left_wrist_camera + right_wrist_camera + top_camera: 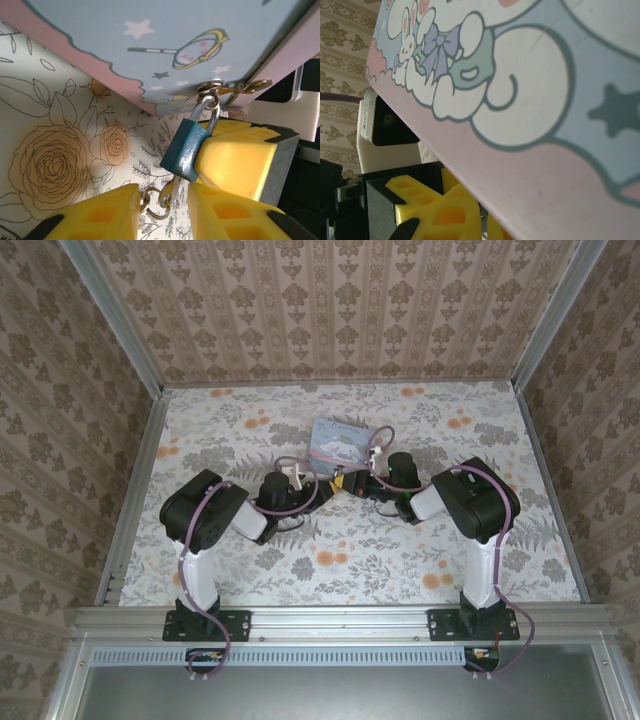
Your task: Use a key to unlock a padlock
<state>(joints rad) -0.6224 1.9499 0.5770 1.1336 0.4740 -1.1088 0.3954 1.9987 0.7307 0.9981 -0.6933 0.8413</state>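
A small teal padlock (pixel 186 150) hangs tilted by its shackle from the metal hasp (pixel 212 90) of the pale-blue cartoon tin (pixel 340 437). A key (pixel 175 189) is stuck into the padlock's underside, with linked key rings (pixel 154 202) trailing off it. In the left wrist view my left gripper (pixel 162 212) stands open around the key. Its left finger (pixel 95 217) touches a ring, and a gap separates the key from the other finger. My right gripper (pixel 362 483) comes in from the right, shut on the padlock's body, its yellow finger (pixel 240 160) pressed against the lock.
The tin's pink-edged lid (pixel 520 125) hangs over the right gripper's fingers (pixel 445 215) and hides their tips. Both arms meet at mid-table just in front of the tin. Floral table surface (pixel 350 560) lies open in front, with patterned walls round the sides.
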